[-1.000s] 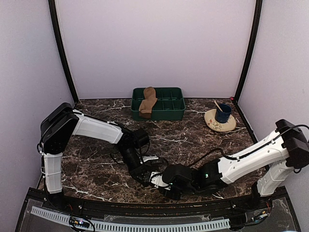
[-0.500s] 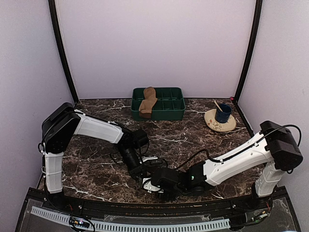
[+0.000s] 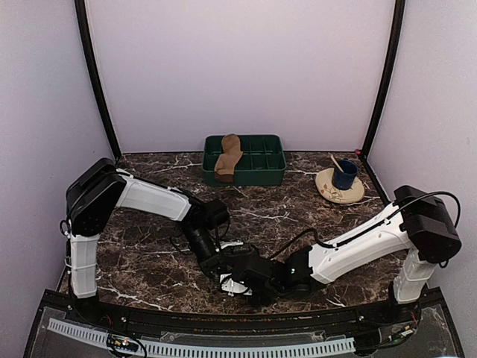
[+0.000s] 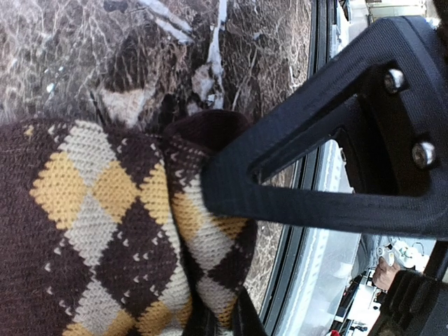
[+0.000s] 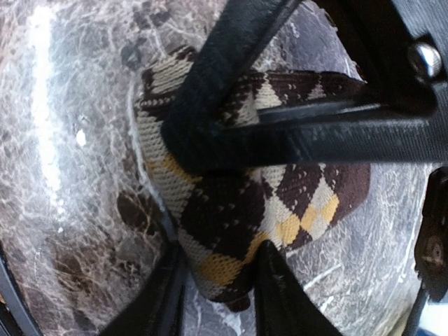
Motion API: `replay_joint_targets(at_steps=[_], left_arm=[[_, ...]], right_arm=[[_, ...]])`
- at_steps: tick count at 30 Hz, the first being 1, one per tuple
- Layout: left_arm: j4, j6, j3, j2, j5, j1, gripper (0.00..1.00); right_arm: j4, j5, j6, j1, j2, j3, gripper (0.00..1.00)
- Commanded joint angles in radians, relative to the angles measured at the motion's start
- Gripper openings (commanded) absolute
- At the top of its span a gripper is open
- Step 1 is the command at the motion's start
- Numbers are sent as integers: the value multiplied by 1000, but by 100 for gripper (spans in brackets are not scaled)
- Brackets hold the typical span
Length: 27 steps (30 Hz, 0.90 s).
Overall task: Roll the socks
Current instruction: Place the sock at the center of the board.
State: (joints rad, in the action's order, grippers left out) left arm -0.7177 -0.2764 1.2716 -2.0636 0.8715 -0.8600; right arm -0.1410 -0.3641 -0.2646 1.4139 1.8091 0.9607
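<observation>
A green compartment tray (image 3: 257, 170) stood at the back (beside it, a blue cup (image 3: 344, 175) on a saucer (image 3: 337, 192)).

Dark marble table (image 3: 298, 216), pale lilac walls (image 3: 238, 67)

The argyle sock (image 4: 105, 231) is dark brown with diamonds of mustard yellow and pale tan (thin dotted lines cross them). The plain sock (image 3: 229, 157) is tan-brown, in a dark green tray (image 3: 270, 176). The table (image 3: 149, 253) is dark brown marble with white veins. The arms are white and black, their tools black. A dark blue cup (image 3: 345, 174) sits on a cream plate (image 3: 333, 193).
</observation>
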Motion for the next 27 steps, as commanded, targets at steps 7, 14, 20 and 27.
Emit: replay_joint_targets(at_steps=[7,14,20,27], left_arm=[[-21,26,18,7,-73,14,6],[62,96,-41,109,-111,44,26],[122,149,-109,201,-117,52,36],[202,196,-193,298,-204,75,42]], right_arm=[[-67,121,8,-40,45,24,5],[-95,178,63,-53,41,20,0],[-103,210,122,-58,52,32,0],[-115,281,184,-77,50,49,0]])
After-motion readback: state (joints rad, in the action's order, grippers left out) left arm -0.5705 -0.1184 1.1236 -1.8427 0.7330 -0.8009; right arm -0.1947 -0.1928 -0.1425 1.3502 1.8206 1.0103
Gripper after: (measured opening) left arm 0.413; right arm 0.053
